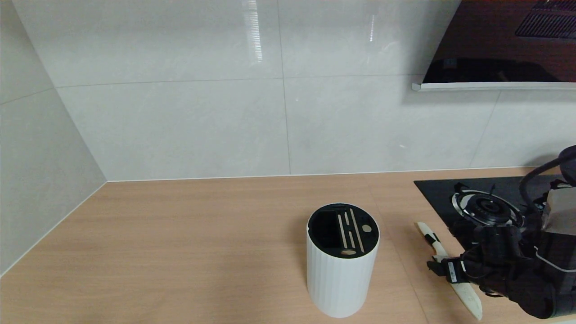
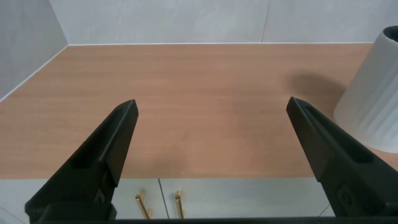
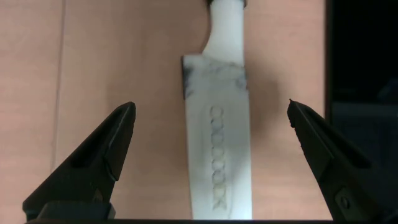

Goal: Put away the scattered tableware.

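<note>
A white knife (image 1: 469, 299) with a pale handle lies flat on the wooden counter (image 1: 202, 234), just left of the stove. My right gripper (image 1: 443, 267) hovers directly over it and hides its middle. In the right wrist view the gripper (image 3: 210, 107) is open, its fingers (image 3: 93, 168) on either side of the blade (image 3: 217, 155) without touching it. A white ribbed knife holder (image 1: 342, 270) with a black slotted top stands upright to the knife's left. My left gripper (image 2: 211, 106) is open and holds nothing, level in front of the counter, with the holder (image 2: 373, 93) off to one side.
A black gas stove (image 1: 488, 209) with a burner sits at the right, under a dark range hood (image 1: 499, 45). Tiled walls close the back and left of the counter. Cabinet handles (image 2: 143, 204) show below the front edge.
</note>
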Robot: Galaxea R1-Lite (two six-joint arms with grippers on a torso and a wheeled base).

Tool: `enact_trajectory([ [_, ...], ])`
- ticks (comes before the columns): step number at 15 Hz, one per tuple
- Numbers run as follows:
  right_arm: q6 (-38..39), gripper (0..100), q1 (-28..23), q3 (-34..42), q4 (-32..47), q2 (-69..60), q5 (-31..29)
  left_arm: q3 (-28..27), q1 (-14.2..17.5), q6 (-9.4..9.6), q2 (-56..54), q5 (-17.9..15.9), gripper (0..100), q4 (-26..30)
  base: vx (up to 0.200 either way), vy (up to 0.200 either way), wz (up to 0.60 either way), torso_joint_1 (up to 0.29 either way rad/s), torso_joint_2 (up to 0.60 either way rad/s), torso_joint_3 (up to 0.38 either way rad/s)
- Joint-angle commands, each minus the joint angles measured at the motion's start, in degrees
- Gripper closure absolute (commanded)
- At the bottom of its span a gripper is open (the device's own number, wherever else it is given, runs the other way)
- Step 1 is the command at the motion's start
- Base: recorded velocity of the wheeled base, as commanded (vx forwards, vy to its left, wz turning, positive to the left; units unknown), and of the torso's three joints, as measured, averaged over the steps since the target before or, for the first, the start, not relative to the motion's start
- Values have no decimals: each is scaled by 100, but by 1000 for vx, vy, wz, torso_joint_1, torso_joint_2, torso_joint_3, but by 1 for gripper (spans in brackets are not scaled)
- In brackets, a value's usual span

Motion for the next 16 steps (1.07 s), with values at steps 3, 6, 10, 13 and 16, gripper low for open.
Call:
enact_trajectory([
  [3, -2, 0, -109, -11, -89, 237, 78, -7, 2, -2, 0, 2, 0, -4, 0, 0, 0, 0, 0, 0],
  [6, 16, 0, -215, -29, -362, 377, 288, 2, 2, -2, 0, 2, 0, -4, 0, 0, 0, 0, 0, 0],
  [10, 16, 0, -232, -29, -845, 632, 324, 2, 2, -2, 0, 2, 0, -4, 0, 0, 0, 0, 0, 0],
  [13, 24, 0, -232, -20, -845, 624, 420, 2, 2, -2, 0, 2, 0, -4, 0, 0, 0, 0, 0, 0],
  [16, 24, 0, -241, -29, -845, 650, 447, 2, 2, -2, 0, 2, 0, -4, 0, 0, 0, 0, 0, 0],
])
